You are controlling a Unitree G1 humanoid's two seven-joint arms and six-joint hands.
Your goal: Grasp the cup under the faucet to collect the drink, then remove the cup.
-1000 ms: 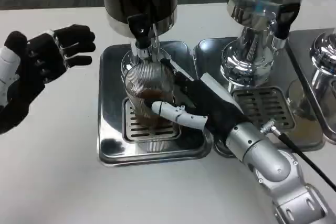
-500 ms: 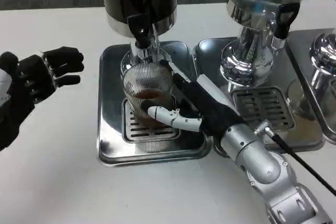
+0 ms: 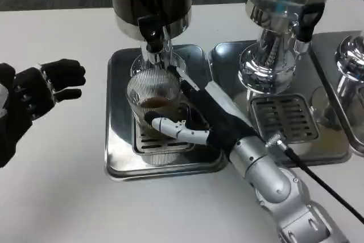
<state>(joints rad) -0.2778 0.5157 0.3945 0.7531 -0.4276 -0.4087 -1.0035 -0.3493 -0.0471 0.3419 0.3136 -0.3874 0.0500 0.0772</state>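
Note:
A ribbed clear glass cup (image 3: 152, 99) with dark drink in its bottom stands on the drip tray (image 3: 116, 157), just in front of and slightly left of the black faucet (image 3: 151, 32) of the dark dispenser. My right hand (image 3: 196, 120) wraps around the cup from the right, white thumb across its front, not yet gripping it. My left hand (image 3: 34, 92) hovers over the white table at the far left, fingers apart, holding nothing.
A second dispenser (image 3: 278, 21) with a clear tank stands to the right on its own grated tray (image 3: 287, 120). A third chrome dispenser (image 3: 350, 66) is at the right edge. A black cable (image 3: 324, 180) runs along my right forearm.
My right hand has drawn the cup a little left and toward me, away from the faucet. My left hand has moved left and lower.

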